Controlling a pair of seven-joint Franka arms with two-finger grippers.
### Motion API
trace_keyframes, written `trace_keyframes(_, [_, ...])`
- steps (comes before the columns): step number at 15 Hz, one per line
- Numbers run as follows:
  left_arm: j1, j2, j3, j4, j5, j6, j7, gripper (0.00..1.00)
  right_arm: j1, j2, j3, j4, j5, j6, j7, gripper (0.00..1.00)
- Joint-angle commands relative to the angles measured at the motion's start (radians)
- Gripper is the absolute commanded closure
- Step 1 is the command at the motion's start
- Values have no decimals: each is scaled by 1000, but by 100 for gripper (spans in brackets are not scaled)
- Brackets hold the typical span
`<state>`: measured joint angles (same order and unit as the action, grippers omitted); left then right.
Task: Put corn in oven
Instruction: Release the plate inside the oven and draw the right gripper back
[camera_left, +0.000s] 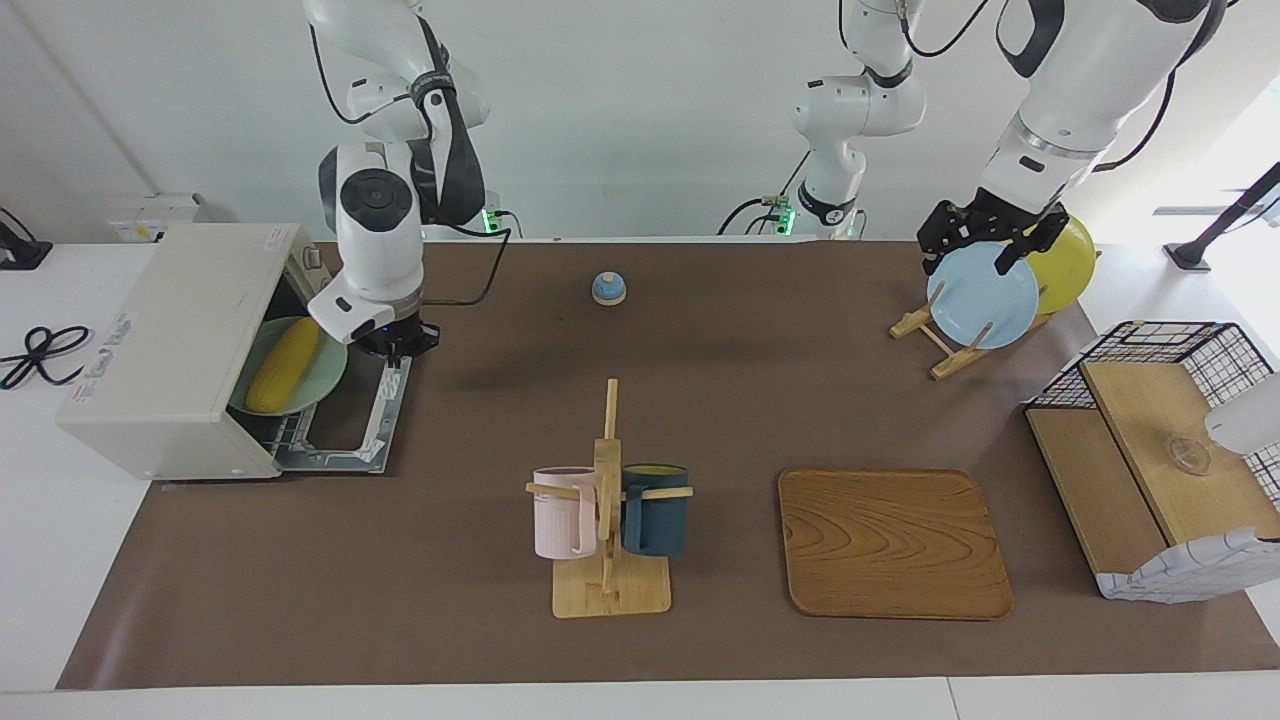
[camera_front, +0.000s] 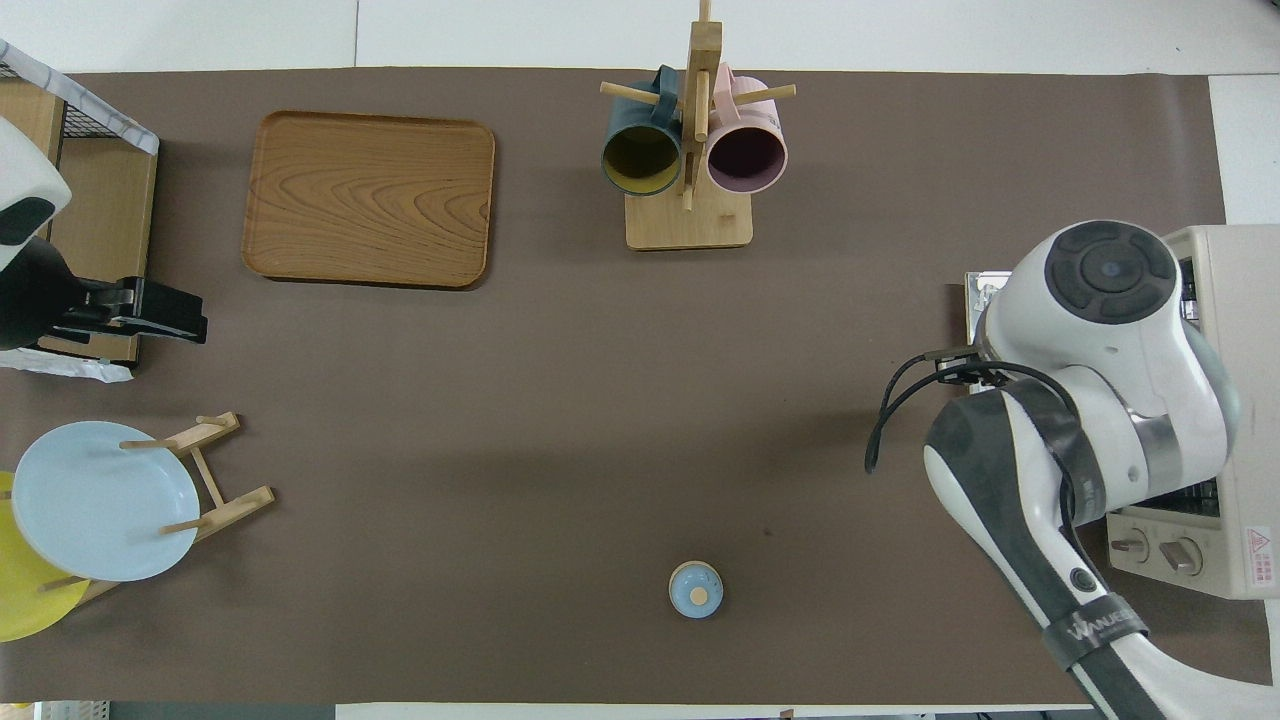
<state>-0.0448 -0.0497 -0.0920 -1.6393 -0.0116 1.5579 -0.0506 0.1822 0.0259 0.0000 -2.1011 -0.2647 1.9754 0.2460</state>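
The cream-white oven (camera_left: 170, 350) stands at the right arm's end of the table with its door (camera_left: 350, 440) folded down open. The yellow corn (camera_left: 283, 364) lies on a pale green plate (camera_left: 330, 378) on the wire rack inside the oven's opening. My right gripper (camera_left: 396, 342) hangs over the open door, just beside the plate's edge. In the overhead view the right arm covers the corn, and only part of the oven shows. My left gripper (camera_left: 985, 245) is open and empty beside the plate rack and waits there.
A wooden rack holds a blue plate (camera_left: 982, 297) and a yellow plate (camera_left: 1070, 265). A mug tree (camera_left: 608, 500) with a pink and a dark blue mug, a wooden tray (camera_left: 893, 540), a small blue lidded pot (camera_left: 608, 288) and a wire-and-wood shelf (camera_left: 1150, 460) stand on the brown mat.
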Motion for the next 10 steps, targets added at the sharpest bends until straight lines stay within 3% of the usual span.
trace_keyframes(1, [16,-13,-12,-8,13,-12,-2,0,3,-27,0,-112,9,104,36,100])
trace_keyframes(6, [16,-13,-12,-8,13,-12,-2,0,0,-43,-2,-270,6,238,127,100])
trace_keyframes(10, [16,-13,-11,-8,13,-12,-2,0,-4,-49,-2,-321,-4,252,159,100])
